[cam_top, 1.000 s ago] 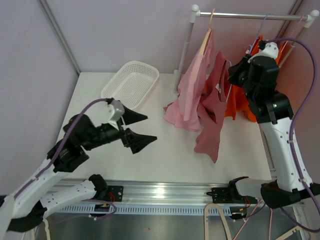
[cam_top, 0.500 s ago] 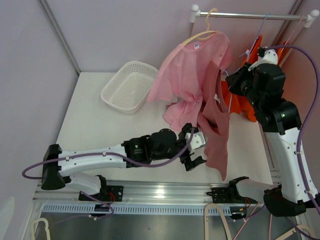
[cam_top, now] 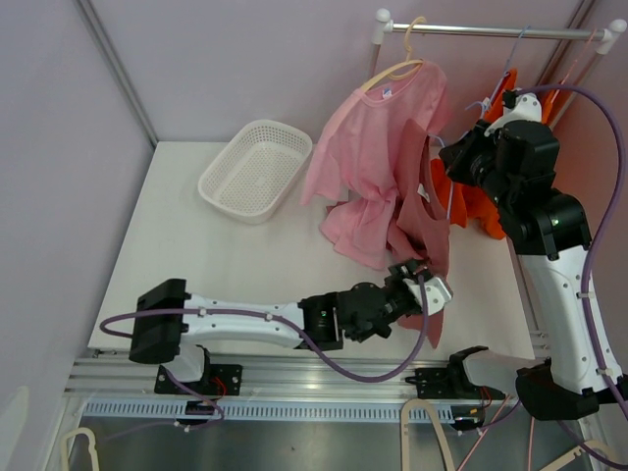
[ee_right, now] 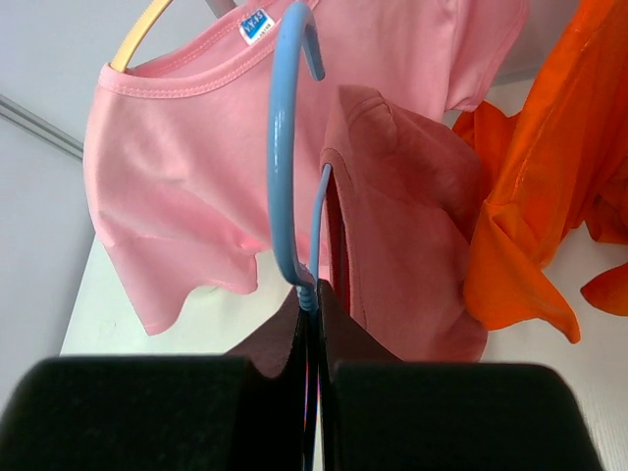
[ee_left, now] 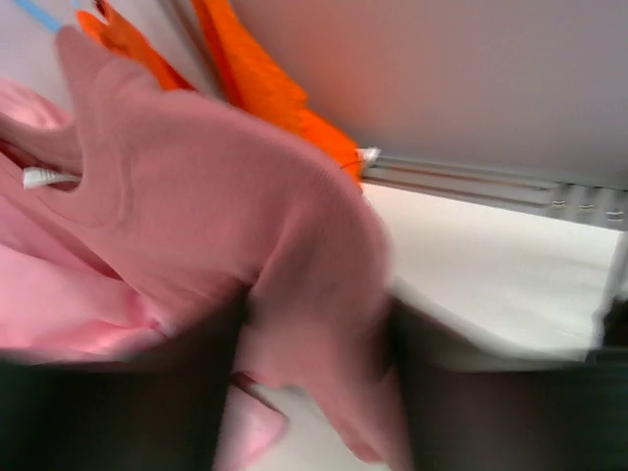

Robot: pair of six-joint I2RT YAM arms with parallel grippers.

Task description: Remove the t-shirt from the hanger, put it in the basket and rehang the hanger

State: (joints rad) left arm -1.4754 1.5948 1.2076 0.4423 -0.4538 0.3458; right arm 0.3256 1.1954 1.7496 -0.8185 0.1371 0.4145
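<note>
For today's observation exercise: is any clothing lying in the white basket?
No, the white basket shows only its bare perforated floor.

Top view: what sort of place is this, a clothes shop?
Probably a robot test lab, not a shop: robot arms bolted by a white table, a small clothes rail of t-shirts, a white basket.

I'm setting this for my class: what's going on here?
Two robot arms are taking a dusky pink t-shirt off a blue hanger. The right pincer is shut on the hanger, holding it up. The left pincer sits partway down the shirt, open, a finger on either side of the cloth. The shirt is not yet off.
</note>
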